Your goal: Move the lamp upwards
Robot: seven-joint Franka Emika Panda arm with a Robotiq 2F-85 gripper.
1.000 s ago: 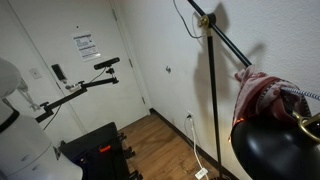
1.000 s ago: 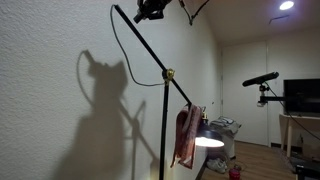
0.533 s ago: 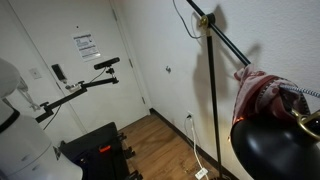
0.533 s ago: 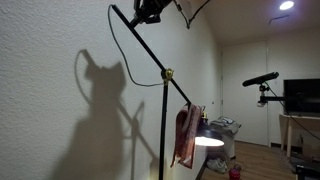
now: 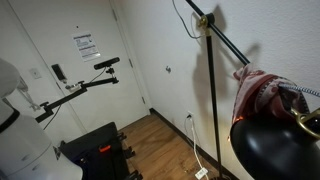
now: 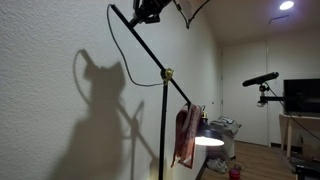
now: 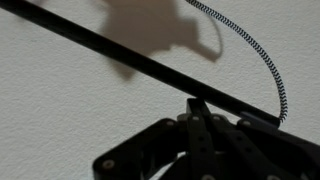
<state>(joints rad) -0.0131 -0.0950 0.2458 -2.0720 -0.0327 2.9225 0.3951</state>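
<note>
The lamp is a thin black pole (image 5: pixel 213 100) with a brass joint (image 5: pixel 203 20) and a hinged arm sloping down to a glossy black dome shade (image 5: pixel 275 150). A red-white cloth (image 5: pixel 262 92) hangs on the arm. It also shows in an exterior view, with pole (image 6: pixel 163 130), joint (image 6: pixel 168 73), lit shade (image 6: pixel 208 142) and cloth (image 6: pixel 188 135). My gripper (image 6: pixel 150 10) sits at the raised back end of the arm, in front of the wall. In the wrist view my gripper (image 7: pixel 200 106) is closed against the black arm rod (image 7: pixel 110 55), which crosses diagonally before the white wall.
A braided cord (image 7: pixel 265 60) loops by the rod. A black camera on a tripod arm (image 5: pixel 106 63) stands by the door and also shows in an exterior view (image 6: pixel 260 78). A black cart (image 5: pixel 95 150) is on the wood floor. The wall is close behind the lamp.
The back end of the lamp arm and my gripper have shifted slightly to the left in an exterior view; the shadow on the wall has shifted with them. The shade has barely moved.
</note>
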